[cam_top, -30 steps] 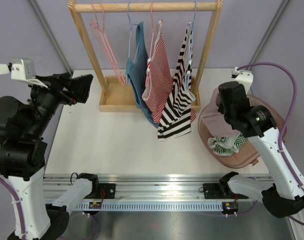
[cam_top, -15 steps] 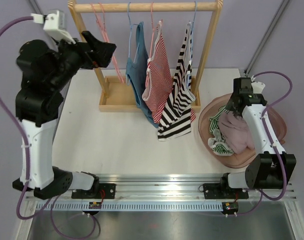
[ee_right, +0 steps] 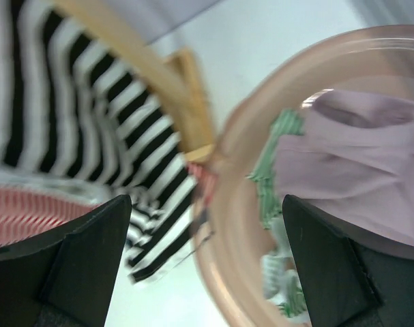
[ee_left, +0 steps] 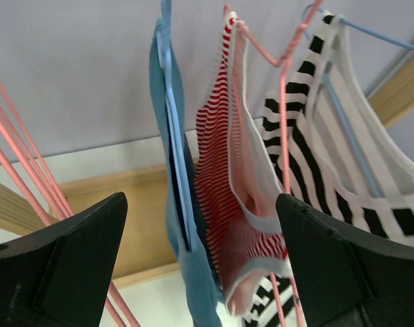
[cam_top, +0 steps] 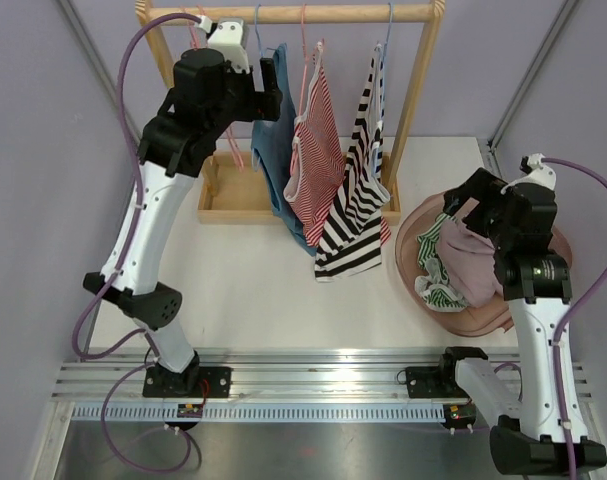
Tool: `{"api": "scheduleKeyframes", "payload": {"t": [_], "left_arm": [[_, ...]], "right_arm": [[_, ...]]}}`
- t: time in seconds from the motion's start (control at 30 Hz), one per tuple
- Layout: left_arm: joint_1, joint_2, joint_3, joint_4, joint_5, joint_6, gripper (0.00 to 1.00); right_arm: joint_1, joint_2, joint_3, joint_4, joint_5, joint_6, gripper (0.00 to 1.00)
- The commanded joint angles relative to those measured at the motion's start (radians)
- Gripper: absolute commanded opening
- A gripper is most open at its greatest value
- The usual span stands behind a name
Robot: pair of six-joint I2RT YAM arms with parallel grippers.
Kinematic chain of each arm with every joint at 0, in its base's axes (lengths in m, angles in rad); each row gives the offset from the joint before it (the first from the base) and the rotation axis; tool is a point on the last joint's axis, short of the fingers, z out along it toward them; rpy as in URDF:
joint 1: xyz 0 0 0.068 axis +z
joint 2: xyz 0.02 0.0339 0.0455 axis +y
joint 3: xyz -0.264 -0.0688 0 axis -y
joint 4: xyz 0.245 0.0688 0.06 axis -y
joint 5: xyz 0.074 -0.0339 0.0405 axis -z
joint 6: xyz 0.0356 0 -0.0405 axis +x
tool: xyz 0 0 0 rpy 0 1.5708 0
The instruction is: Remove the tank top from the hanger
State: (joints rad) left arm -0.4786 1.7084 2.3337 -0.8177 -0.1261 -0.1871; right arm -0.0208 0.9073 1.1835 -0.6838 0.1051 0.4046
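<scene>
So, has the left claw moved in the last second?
Yes. The left gripper went from left of the rack across to the blue top.

A pink basin [cam_top: 483, 318] stands right of the wooden rack [cam_top: 333, 13], holding a lilac cloth [cam_top: 473, 270] and seemingly a green-striped cloth [cam_top: 435, 293].

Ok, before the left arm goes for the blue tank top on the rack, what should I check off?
1. Left gripper open: ok.
2. Blue tank top hanging between its fingers in the wrist view: ok.
3. Only one garment in that gap: not ok, the red-striped top sits there too.
4. Right gripper open and empty over the basket: ok.
5. Blue hanger hooked squarely on the rail: cannot tell.
</scene>
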Motion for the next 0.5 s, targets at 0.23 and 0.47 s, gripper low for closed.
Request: {"api": "scheduleKeyframes", "payload": {"t": [0.23, 0.47], "left_arm": [[0.0, 0.112, 0.079, 0.046, -0.109, 0.101, 0.49], [-0.003, 0.119, 0.087, 0.061, -0.084, 0.083, 0.11]], "right_arm": [[0.001, -0.07, -0.047, 0.127, -0.518, 0.066, 0.97], [0.001, -0.062, -0.093, 0.164, -0.556, 0.083, 0.94]]}}
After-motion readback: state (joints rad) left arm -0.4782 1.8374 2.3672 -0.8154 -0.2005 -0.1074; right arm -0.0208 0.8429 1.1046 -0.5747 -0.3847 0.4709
